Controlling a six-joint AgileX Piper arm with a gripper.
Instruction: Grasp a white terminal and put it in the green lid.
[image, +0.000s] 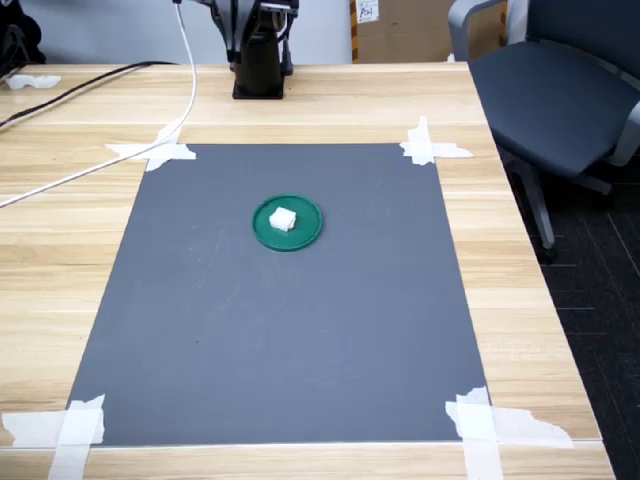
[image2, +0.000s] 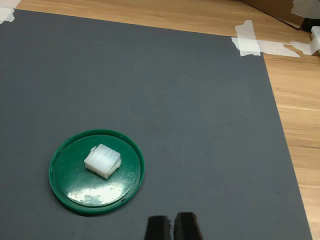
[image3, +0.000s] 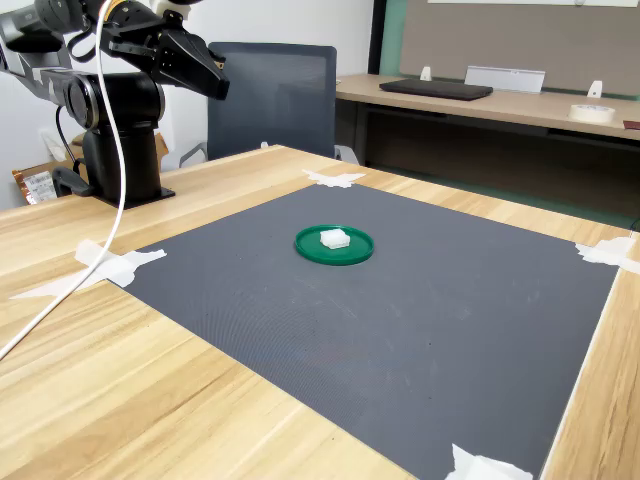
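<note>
While the white terminal (image2: 103, 160) rests inside the green lid (image2: 65, 187), the gripper (image2: 171, 227) hangs above, fingers (image2: 186, 226) nearly closed and empty.

Claw (image2: 170, 227): only its two dark fingertips show in the wrist view, the rest cut off by the frame edge. In the first exterior view the arm (image: 258, 45) is cropped above its base.
</note>
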